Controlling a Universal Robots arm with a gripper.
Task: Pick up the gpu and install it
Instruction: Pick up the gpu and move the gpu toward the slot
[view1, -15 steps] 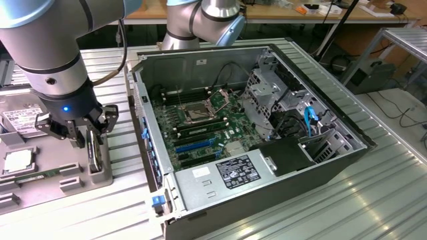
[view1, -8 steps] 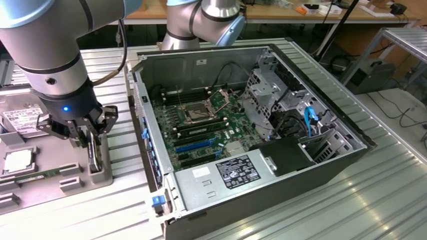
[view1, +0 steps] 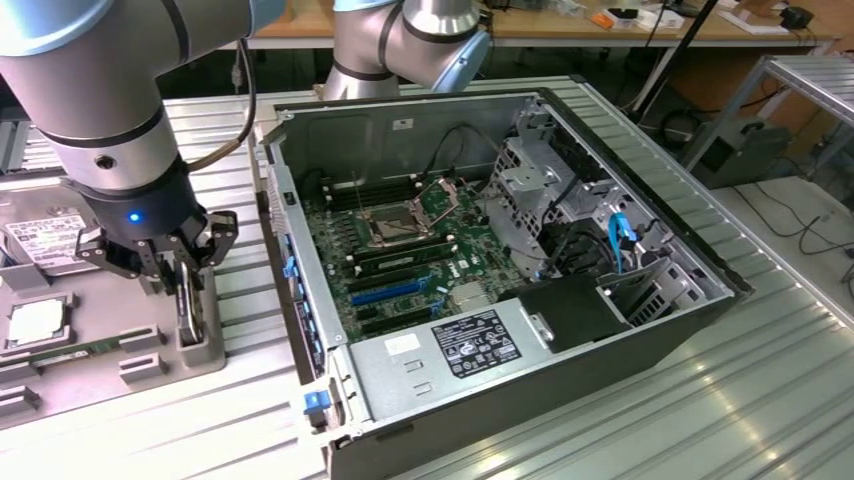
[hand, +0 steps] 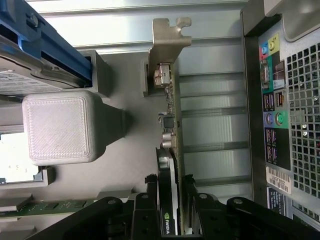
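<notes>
The arm (view1: 87, 80) reaches straight down at the exterior view's left, its wrist (view1: 131, 200) vertical with a small blue light lit. The gripper (view1: 184, 295) points downward, its two dark fingers (hand: 149, 200) closed against either side of the gpu (hand: 172, 115).

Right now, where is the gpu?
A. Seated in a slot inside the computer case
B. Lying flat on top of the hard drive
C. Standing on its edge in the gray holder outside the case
C: the gpu stands on edge in the gray holder, with the end effector closed on its two sides.
</notes>
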